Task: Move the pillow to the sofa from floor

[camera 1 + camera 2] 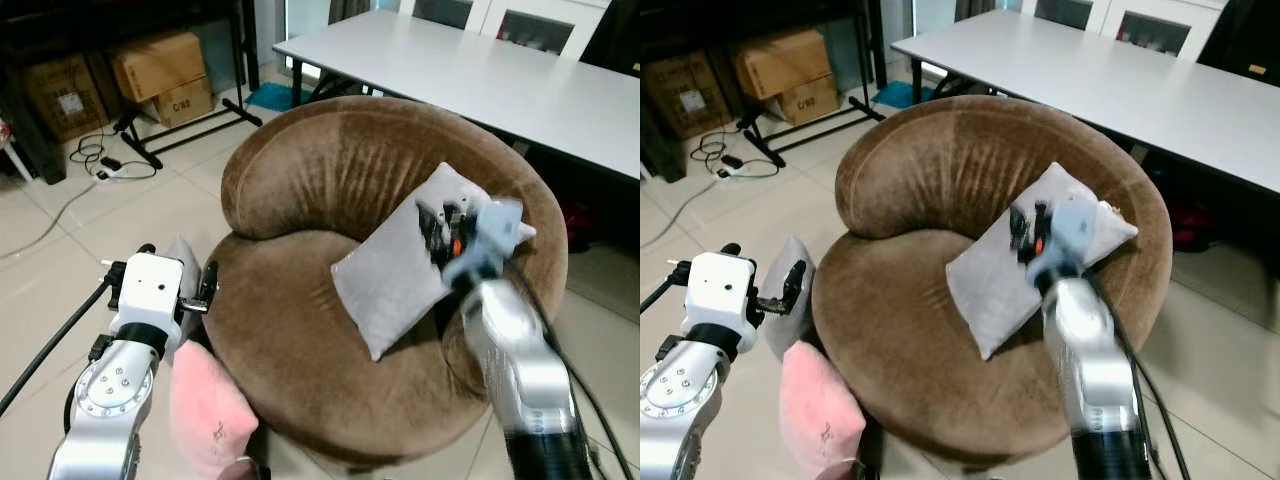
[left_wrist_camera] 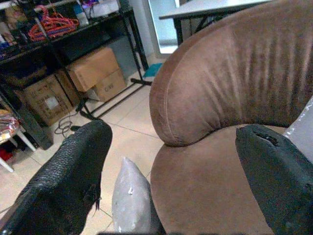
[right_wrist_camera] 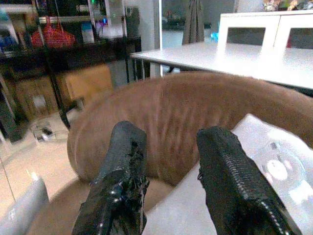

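A grey pillow [image 1: 395,275] lies on the seat of the round brown sofa [image 1: 330,170], leaning against its right backrest. My right gripper [image 1: 440,225] hovers just over that pillow's upper end, open, with nothing between its fingers [image 3: 124,161]. My left gripper [image 1: 180,262] is off the sofa's left side, open and empty. Below it, a second grey pillow [image 2: 129,196] stands on the floor against the sofa. A pink pillow [image 1: 205,405] lies on the floor nearer to me.
A long white table [image 1: 480,75] stands behind the sofa. Cardboard boxes [image 1: 160,65] sit under a dark shelf at the back left. A black stand [image 1: 190,125] and cables [image 1: 100,160] lie on the tiled floor there.
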